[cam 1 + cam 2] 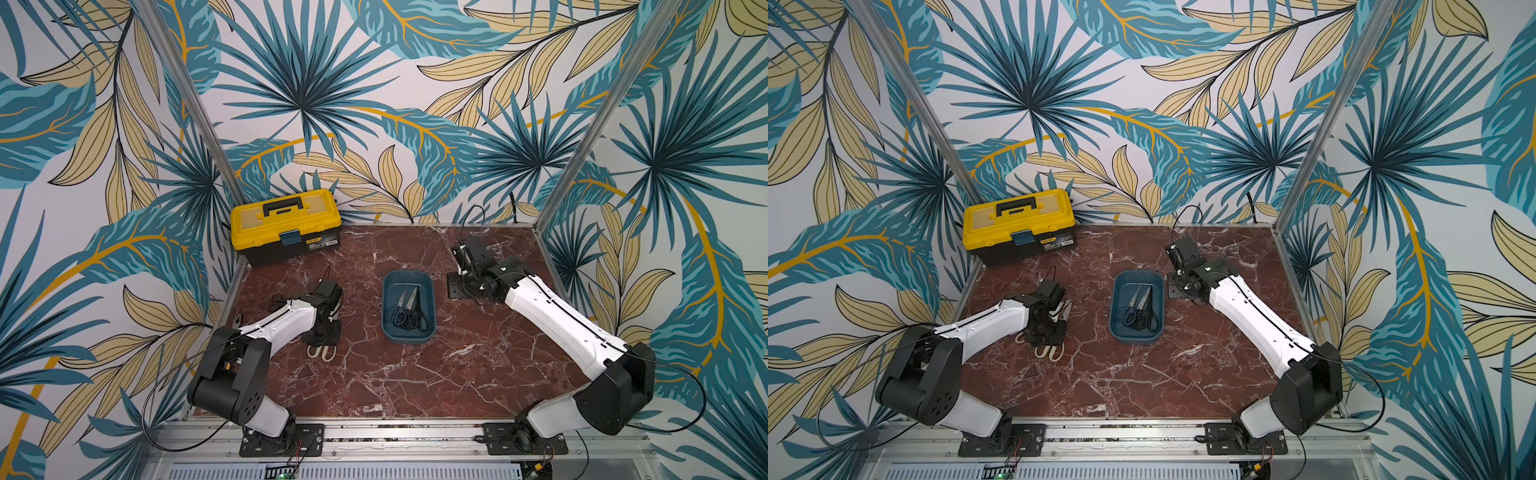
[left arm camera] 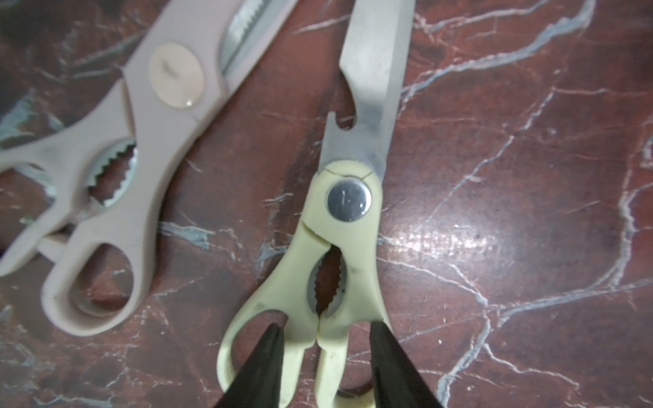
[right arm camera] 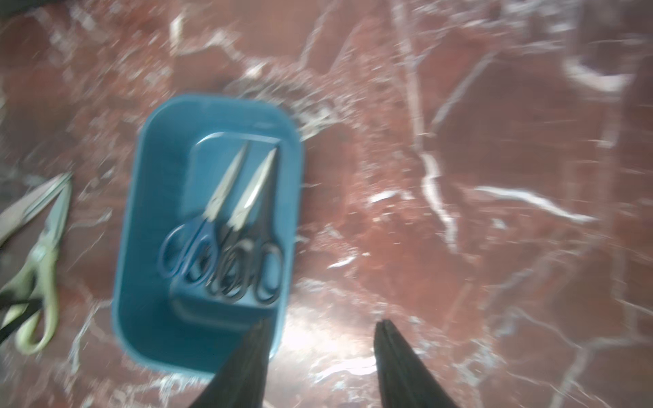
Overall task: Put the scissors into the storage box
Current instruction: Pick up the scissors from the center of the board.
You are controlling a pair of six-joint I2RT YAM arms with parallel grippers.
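The cream-handled scissors (image 2: 339, 247) lie flat on the marble table (image 1: 415, 386), left of the storage box (image 1: 409, 337). Their loops point near and their blade points far. The left gripper (image 2: 327, 326) hangs over the handles. One finger (image 2: 268, 353) sits in the left loop and the other finger stands just outside the right handle, so the handle stem is between them. Whether they press on it yet cannot be told.

Just to the left lie pinkish-handled shears (image 2: 141, 141), close but not touching. The box stands mid-table and holds a blue-handled pair (image 3: 212, 215) and black-handled pairs (image 3: 247, 208), side by side with their tips far. The right gripper (image 3: 323, 323) hangs on the box's right side, its fingers apart and empty. A yellow toolbox (image 1: 286, 226) stands at the far left.

**Risks from here:**
- **Sagging or twisting:** the hold is at the handle end, far from the long steel blade, so on lifting the scissors may sag or twist between the fingers.
- **Blades opening:** with a finger inside a loop, the handles may spread and let the blades swing open.
- **Nudging the shears:** a tilted lift could knock the shears alongside.
- **Bad landing in the box:** the box is already partly filled, so this large pair may land on the rim or on the others and slide out.
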